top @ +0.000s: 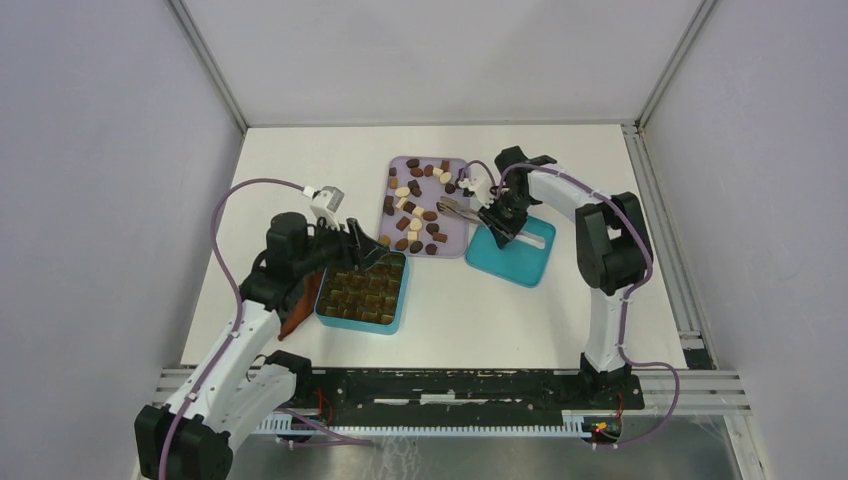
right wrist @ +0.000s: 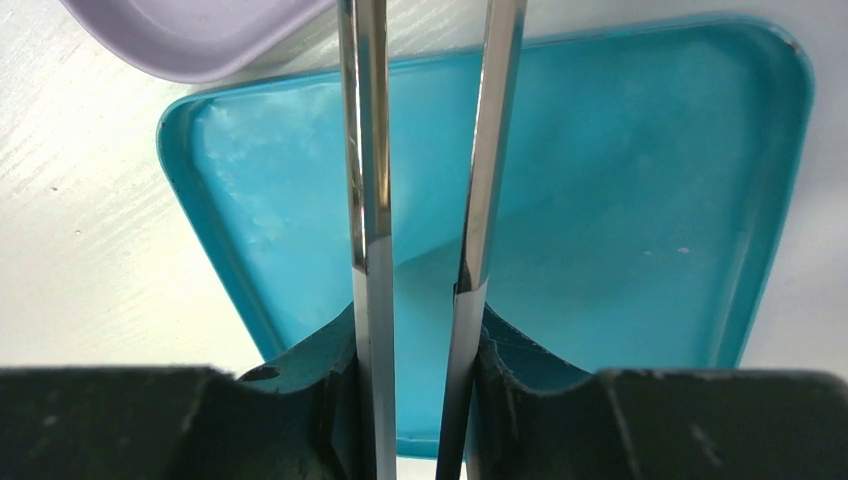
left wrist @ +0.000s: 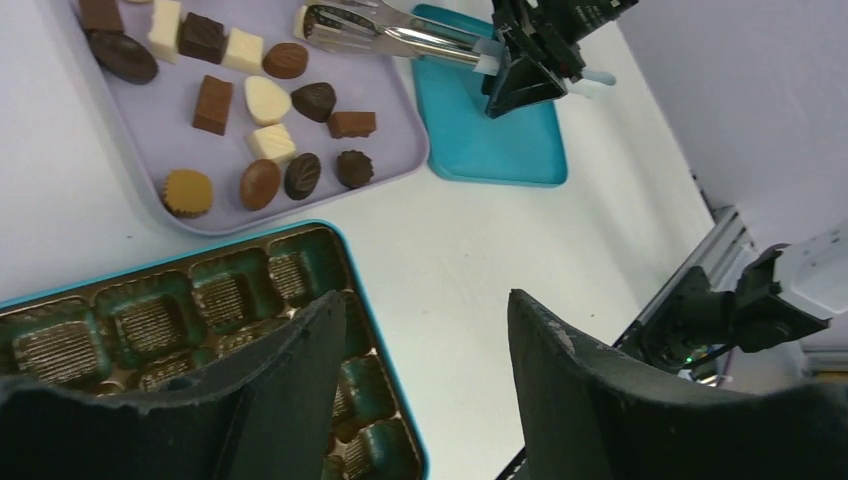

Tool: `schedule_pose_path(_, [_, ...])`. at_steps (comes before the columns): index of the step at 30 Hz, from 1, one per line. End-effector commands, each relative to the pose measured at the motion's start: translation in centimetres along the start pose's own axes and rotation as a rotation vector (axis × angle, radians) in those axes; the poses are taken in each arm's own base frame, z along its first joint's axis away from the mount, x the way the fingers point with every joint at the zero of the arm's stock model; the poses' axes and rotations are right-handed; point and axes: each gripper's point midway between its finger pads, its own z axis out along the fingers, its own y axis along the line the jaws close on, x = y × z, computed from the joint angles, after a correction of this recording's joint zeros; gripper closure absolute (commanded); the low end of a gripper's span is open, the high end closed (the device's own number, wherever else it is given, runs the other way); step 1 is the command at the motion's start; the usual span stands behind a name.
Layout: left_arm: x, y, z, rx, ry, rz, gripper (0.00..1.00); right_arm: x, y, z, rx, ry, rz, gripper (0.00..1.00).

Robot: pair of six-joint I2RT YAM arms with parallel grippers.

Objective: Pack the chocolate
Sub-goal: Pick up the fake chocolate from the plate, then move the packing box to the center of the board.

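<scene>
Two tools over one bench (top: 480, 310). One lavender tray (left wrist: 130, 140) toward the far middle of the bench, carrying all the loose chocolate (top: 415, 215): dark brown, mid brown and cream-white pieces, roughly two dozen, too small in the top view for an exact count. One teal box (top: 362, 327) nearer the front left, fitted with one brown gridded insert; in the left wrist view, the cells in sight showing only bare ribbed bottoms, the rest hidden behind the fingers. One teal lid (top: 520, 262) lying hollow side up just beside the tray's right front corner, with nothing seen inside it. One reddish-brown cloth (top: 297, 318) against the box's left side. One pair of metal tongs (left wrist: 400, 38). Left tool (top: 355, 240) hovering above the box's far edge, jaws well apart, gripping nothing. Right tool (top: 497, 222) above the lid, clamped on the tongs' handle end, tong arms slightly parted, tips reaching over the tray's right side.
</scene>
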Motion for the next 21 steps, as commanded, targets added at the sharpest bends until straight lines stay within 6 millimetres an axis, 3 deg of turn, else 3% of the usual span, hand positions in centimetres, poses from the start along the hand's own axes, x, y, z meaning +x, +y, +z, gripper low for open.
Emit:
schedule_pose_path(1, [-1.1, -3.1, -0.4, 0.153, -0.073, -0.100, 0.33, -1.9, -0.1, -2.9, 0.028, -0.117, -0.022, 1.00])
schedule_pose_path(4, [-0.7, -3.3, -0.5, 0.164, -0.059, -0.122, 0.33, -1.9, 0.1, -3.4, 0.020, -0.146, -0.026, 1.00])
schedule_pose_path(9, [0.8, -0.8, -0.4, 0.020, 0.002, -0.145, 0.37, -1.8, 0.8, -4.1, -0.008, -0.191, -0.034, 1.00])
schedule_pose_path(17, [4.5, 1.8, -0.2, -0.127, 0.164, -0.257, 0.49, -2.6, 2.4, -5.6, -0.055, -0.267, -0.062, 1.00])
schedule_pose_path(21, [6.3, 2.0, 0.2, -0.147, 0.253, -0.306, 0.60, -2.7, 2.9, -5.8, -0.070, -0.286, -0.066, 1.00])
